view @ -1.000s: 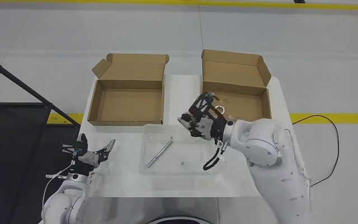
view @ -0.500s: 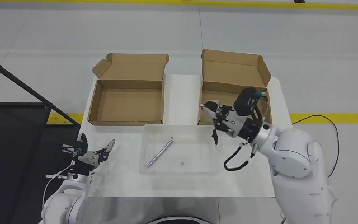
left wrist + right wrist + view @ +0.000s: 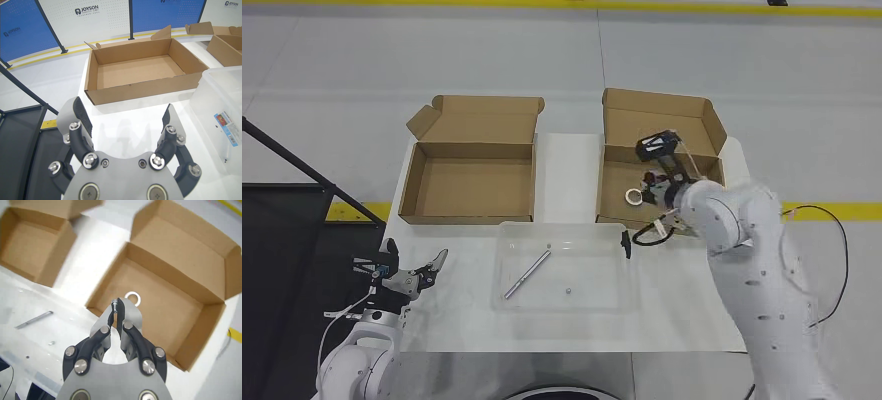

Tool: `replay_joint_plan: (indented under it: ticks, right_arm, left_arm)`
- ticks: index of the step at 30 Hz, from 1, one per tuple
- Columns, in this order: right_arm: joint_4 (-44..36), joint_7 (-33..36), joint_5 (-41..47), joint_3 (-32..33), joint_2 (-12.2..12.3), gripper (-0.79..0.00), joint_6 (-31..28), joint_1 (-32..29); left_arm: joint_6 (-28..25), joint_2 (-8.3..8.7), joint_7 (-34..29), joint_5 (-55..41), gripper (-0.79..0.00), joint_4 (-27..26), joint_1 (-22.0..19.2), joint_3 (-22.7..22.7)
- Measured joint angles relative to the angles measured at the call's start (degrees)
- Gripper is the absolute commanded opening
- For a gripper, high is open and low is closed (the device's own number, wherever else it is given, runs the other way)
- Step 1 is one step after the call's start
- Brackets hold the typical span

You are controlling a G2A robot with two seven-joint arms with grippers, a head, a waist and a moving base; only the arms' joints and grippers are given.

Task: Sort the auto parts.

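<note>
The right hand (image 3: 115,309) pinches a small silver bolt (image 3: 114,304) over the right brown cardboard box (image 3: 170,309); the left hand (image 3: 122,111) hangs spread above the white bench (image 3: 179,100).

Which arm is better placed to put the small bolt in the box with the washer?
Right. The right claw is shut on the small bolt above the right cardboard box, where the washer lies. The left claw is open and empty.

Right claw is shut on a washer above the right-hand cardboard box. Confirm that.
Not the washer. The right wrist view shows the right claw shut on a small screw above the right-hand cardboard box; the washer lies inside it.
</note>
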Motion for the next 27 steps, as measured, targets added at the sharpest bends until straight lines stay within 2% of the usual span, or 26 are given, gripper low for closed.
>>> replay_joint_plan:
  ticks: [4,9,16,27]
  right_arm:
    - [11.20,7.56,-8.54,-7.84,-1.58,-0.785,5.28,7.75]
    - [24.18,10.85,-9.49,-14.15,-3.86,-0.785,6.57,14.60]
    - [38.10,8.30,-4.34,-18.26,-6.78,-0.785,4.66,19.89]
    - [48.40,4.41,-0.32,-20.34,-9.38,-0.785,3.40,22.84]
  left_arm:
    - [0.00,0.00,0.00,0.00,0.000,0.00,0.00,0.00]
    - [0.00,0.00,0.00,0.00,0.000,0.00,0.00,0.00]
    - [0.00,0.00,0.00,0.00,0.000,0.00,0.00,0.00]
    - [0.00,0.00,0.00,0.00,0.000,0.00,0.00,0.00]
